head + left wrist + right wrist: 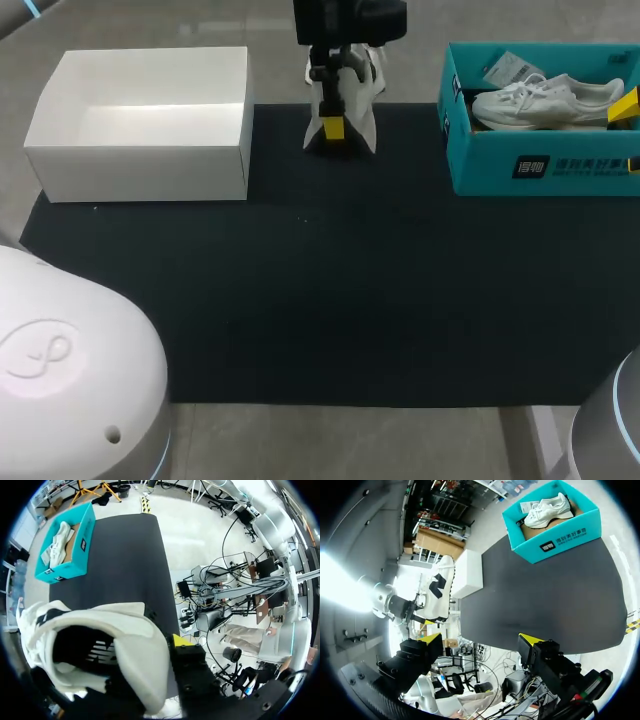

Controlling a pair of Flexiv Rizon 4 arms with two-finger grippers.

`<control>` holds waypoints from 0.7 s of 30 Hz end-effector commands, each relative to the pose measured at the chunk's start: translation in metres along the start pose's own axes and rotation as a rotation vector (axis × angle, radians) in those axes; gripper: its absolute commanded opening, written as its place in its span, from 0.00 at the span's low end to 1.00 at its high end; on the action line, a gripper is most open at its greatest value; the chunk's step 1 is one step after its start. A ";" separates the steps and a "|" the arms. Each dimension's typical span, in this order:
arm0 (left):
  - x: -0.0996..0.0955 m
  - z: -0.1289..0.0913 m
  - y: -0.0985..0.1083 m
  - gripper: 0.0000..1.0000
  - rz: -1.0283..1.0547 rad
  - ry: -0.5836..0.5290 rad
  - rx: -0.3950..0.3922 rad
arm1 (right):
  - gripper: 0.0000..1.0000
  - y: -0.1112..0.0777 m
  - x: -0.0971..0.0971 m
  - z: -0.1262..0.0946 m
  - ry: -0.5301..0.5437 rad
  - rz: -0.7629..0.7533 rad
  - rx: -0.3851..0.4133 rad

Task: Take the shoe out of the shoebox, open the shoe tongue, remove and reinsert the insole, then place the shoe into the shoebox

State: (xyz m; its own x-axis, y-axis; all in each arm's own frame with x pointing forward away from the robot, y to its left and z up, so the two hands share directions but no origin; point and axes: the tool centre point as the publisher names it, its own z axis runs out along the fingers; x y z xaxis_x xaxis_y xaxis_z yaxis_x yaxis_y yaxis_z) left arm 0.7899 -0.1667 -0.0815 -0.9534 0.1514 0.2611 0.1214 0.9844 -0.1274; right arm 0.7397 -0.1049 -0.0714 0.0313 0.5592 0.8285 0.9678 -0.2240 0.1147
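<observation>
My left gripper (pixel 333 128) hangs over the far middle of the black mat (pixel 330 300), shut on a white shoe (pixel 342 112) that points away from me. In the left wrist view one yellow fingertip (pixel 182 641) presses the outside of the shoe's (pixel 125 645) wall, and the other finger is hidden inside its dark opening. The teal shoebox (pixel 540 165) at the far right holds another white shoe (pixel 545 100). My right gripper (pixel 481 639) is open and empty, raised at the mat's right side. From there it faces the teal shoebox (pixel 560 537) and the held shoe (pixel 440 592).
An empty white box (pixel 140 150) without a lid stands at the mat's far left. Paper tags lie beside the shoe in the teal box (pixel 75 550).
</observation>
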 end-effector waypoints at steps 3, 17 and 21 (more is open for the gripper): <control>-0.029 -0.016 0.030 0.00 -0.042 -0.014 0.018 | 1.00 0.001 0.000 0.001 -0.003 0.002 0.001; -0.093 -0.045 0.116 0.00 -0.127 -0.008 0.061 | 1.00 0.001 0.000 0.001 -0.003 0.002 0.001; -0.095 -0.054 0.141 0.00 -0.056 0.005 0.038 | 1.00 0.001 0.000 0.001 -0.003 0.002 0.001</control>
State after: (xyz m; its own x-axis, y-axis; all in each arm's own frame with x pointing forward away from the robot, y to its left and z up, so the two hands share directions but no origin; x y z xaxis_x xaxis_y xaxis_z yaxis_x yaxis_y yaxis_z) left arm 0.9088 -0.0543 -0.0791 -0.9572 0.0849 0.2768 0.0474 0.9891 -0.1396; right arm 0.7397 -0.1049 -0.0714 0.0312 0.5592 0.8285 0.9678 -0.2240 0.1147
